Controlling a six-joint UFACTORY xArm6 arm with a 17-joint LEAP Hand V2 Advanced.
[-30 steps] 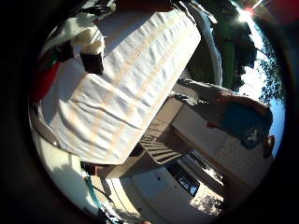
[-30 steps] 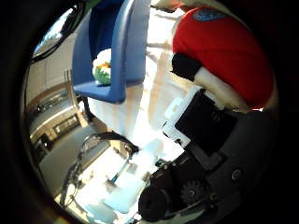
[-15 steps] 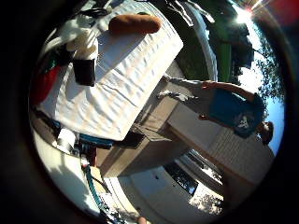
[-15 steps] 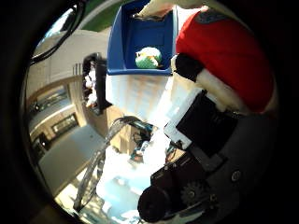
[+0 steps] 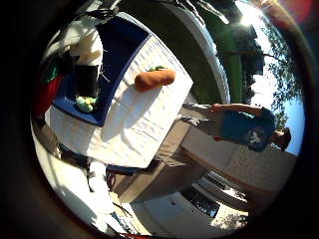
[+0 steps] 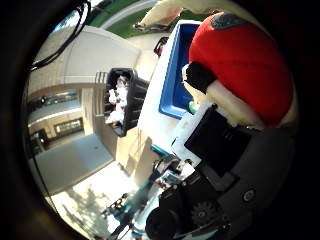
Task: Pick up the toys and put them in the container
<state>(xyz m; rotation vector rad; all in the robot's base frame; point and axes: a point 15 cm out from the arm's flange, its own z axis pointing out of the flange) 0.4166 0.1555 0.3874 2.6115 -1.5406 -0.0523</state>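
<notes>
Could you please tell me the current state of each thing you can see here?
Red plush toy: held in the hand, close to the palm.
Blue container: open, on the white cloth.
Green toy: inside the container.
Orange toy: lying on the cloth beside the container.

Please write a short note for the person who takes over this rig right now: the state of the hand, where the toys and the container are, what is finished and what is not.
Right hand: curled round a red and white plush toy, close to the palm.
Blue container: stands on the white tablecloth; a small green toy is already inside.
Orange plush toy: lies on the tablecloth beside the container, untouched.
Done: green toy is in.
Left: drop the red toy into the container, then fetch the orange one.
</notes>
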